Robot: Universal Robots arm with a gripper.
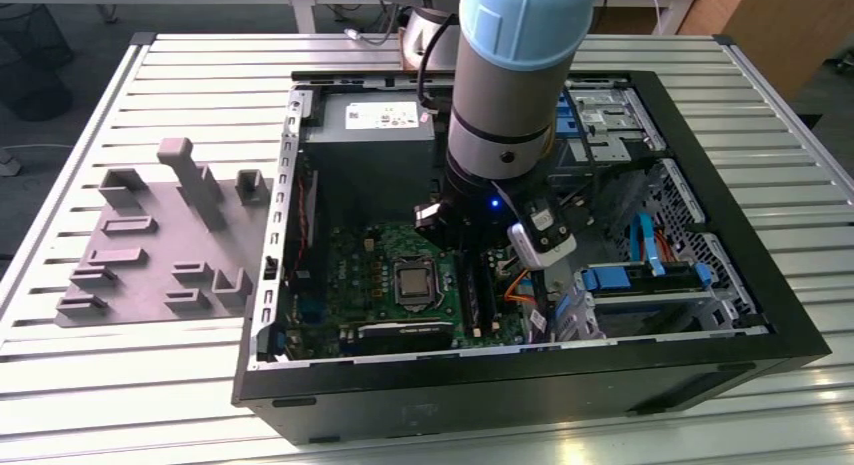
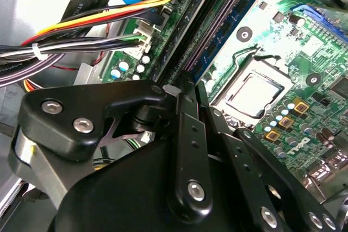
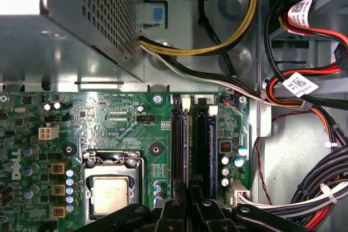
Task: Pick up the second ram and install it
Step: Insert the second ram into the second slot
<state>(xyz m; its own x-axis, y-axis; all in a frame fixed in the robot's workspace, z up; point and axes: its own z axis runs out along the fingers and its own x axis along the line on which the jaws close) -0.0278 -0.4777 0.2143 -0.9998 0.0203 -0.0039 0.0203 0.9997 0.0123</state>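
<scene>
The gripper [image 3: 187, 207] hung low inside the open computer case [image 1: 747, 345], right over the memory slots [image 3: 185, 150] beside the processor socket [image 3: 113, 186]. Its fingers [image 2: 187, 129] looked nearly together, but whether they clamped anything I could not tell. The second ram [image 3: 211, 145] sat edge-on in a slot, its lower end hidden behind the gripper.

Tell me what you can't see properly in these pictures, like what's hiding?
- The gripper's jaws: in both wrist views their tips are hidden behind the gripper body, so whether they hold the second ram cannot be told.
- The memory slots: their near ends are covered by the gripper in the first wrist view.
- Exterior view: the arm blocks the middle of the computer case.
</scene>
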